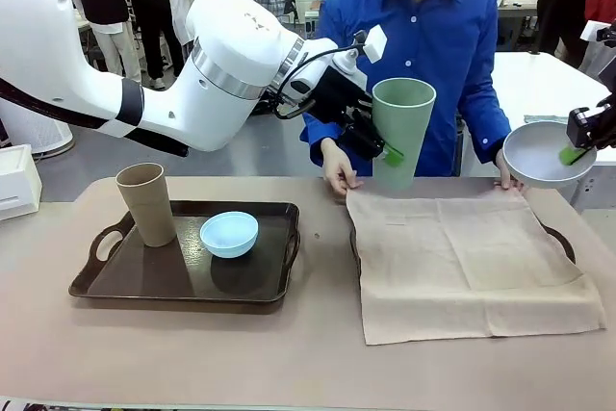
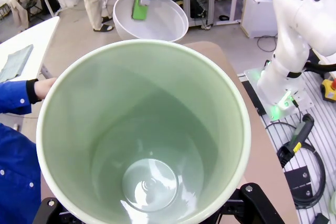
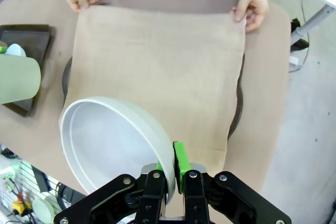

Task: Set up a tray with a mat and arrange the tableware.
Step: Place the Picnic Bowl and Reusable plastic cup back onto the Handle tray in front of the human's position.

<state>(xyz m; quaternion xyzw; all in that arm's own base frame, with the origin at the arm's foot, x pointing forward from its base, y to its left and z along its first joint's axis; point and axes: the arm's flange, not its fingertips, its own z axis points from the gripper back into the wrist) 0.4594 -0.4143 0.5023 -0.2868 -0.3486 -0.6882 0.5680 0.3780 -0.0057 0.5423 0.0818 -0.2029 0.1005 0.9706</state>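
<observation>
My left gripper (image 1: 383, 148) is shut on the pale green tumbler (image 1: 403, 130), holding it upright in the air above the mat's far left corner. The left wrist view looks straight down into this tumbler (image 2: 142, 145). At the far right my right gripper (image 1: 578, 154) is shut on the rim of the white bowl (image 1: 541, 153), one pad inside and one outside; it hangs above the mat (image 3: 157, 61) in my right gripper (image 3: 170, 176). The beige mat (image 1: 472, 267) covers a dark tray (image 1: 563, 240). The tan tumbler (image 1: 146, 203) and light blue bowl (image 1: 229, 234) stand on another dark tray (image 1: 173, 286) at the left.
A person in a blue shirt stands at the far side, with one hand (image 1: 339, 177) on the mat's far left corner and the other hand (image 1: 507, 175) on its far right corner. A white box (image 1: 17, 180) sits at the left edge. The table's near strip is bare.
</observation>
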